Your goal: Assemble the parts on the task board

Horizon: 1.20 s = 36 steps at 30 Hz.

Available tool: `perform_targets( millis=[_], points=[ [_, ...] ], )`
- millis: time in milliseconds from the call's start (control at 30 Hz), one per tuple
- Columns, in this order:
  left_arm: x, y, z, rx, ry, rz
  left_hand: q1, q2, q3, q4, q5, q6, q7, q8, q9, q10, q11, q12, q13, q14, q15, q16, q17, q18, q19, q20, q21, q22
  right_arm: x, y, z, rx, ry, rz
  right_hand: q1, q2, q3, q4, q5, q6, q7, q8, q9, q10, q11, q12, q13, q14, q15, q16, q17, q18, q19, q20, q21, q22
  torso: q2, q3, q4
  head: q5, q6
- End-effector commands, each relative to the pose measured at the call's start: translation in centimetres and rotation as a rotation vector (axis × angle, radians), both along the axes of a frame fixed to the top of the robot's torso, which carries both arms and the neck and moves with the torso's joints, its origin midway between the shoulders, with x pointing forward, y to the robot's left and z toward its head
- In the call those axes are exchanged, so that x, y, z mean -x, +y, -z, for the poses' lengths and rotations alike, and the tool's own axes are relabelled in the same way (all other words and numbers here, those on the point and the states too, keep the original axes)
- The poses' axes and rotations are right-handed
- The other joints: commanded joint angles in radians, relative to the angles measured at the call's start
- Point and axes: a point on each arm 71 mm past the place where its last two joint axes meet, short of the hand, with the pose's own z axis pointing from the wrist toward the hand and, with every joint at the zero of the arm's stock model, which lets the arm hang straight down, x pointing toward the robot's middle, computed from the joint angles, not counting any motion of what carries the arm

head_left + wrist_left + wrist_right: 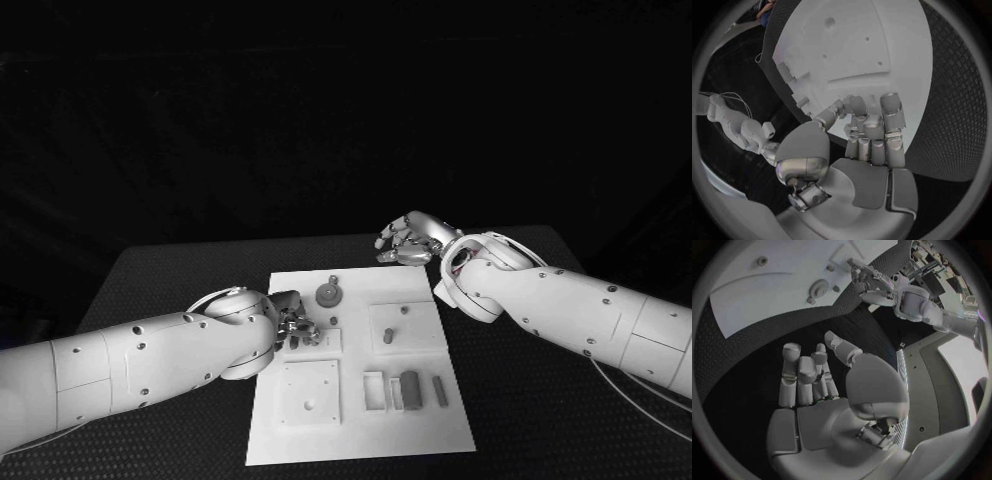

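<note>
While the task board [361, 400] lies flat mid-counter [173, 270] with grey parts [411, 388] on it, the left hand [296, 325] hovers at its left edge, fingers closed on a small part; the right hand [408, 240] hangs beyond its far edge, fingers curled, holding nothing.

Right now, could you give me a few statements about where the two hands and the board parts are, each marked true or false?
1. The left hand is over the white board. True.
2. The right hand grips a part from the board. False: its fingers hold nothing and it hangs past the board's far edge, over the table.
3. A round gear-like part sits near the board's far end. True.
4. The long dark bars lie at the board's far end. False: they lie at the near end, on the robot's right side.
5. A peg stands on the square plate in the board's middle. True.
</note>
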Motion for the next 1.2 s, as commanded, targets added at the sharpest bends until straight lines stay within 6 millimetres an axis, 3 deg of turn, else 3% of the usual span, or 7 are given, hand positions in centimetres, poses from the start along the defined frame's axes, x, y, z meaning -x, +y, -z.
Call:
perform_targets(
  millis=[33, 633, 1200],
  points=[
    [-0.02, 0.08, 0.22, -0.019, -0.011, 0.002, 0.062, 0.074, 0.019, -0.028, 0.011, 0.006, 0.005, 0.004, 0.001, -0.001, -0.003, 0.007, 0.0, 0.034, -0.04, 0.005, -0.001, 0.008, 0.009, -0.017, 0.007, 0.021, 0.05, 0.12, -0.03, 0.006, 0.0, -0.013, -0.006, -0.008, 0.002, 0.004, -0.005, 0.0, 0.007, -0.005, 0.001, -0.007, 0.002, 0.004, -0.002, -0.007, -0.002, -0.005, -0.001, 0.03, 0.0, 0.0, 0.001, 0.018, 0.0, 0.0003, 0.0004, 0.001, 0.0],
    [0.01, 0.03, 0.38, -0.026, -0.004, 0.007, 0.056, 0.083, 0.018, -0.034, 0.021, 0.01, 0.003, 0.005, 0.002, 0.002, -0.005, 0.008, -0.001, 0.035, -0.041, 0.008, -0.002, 0.008, 0.011, -0.018, 0.009, 0.021, 0.03, 0.17, -0.01, 0.006, 0.0, -0.014, -0.006, -0.008, 0.002, 0.004, -0.005, 0.001, 0.007, -0.005, 0.001, -0.007, 0.002, 0.004, -0.002, -0.007, -0.002, -0.004, -0.001, 0.03, 0.0, 0.0, 0.001, 0.018, 0.001, -0.0002, 0.0002, 0.0, 0.0],
    [0.06, -0.07, 0.51, -0.006, 0.014, 0.004, 0.041, 0.067, 0.012, -0.028, 0.004, 0.012, 0.003, 0.005, 0.001, 0.004, -0.005, 0.007, -0.002, 0.034, -0.041, 0.011, -0.004, 0.007, 0.011, -0.017, 0.01, 0.02, 0.02, 0.15, 0.0, 0.007, 0.001, -0.014, -0.006, -0.007, 0.002, 0.004, -0.005, 0.001, 0.007, -0.005, 0.002, -0.007, 0.002, 0.004, -0.002, -0.007, -0.002, -0.004, -0.001, 0.03, 0.0, 0.0, 0.001, 0.018, 0.0, 0.0011, -0.0009, -0.001, 0.0]
  ],
)
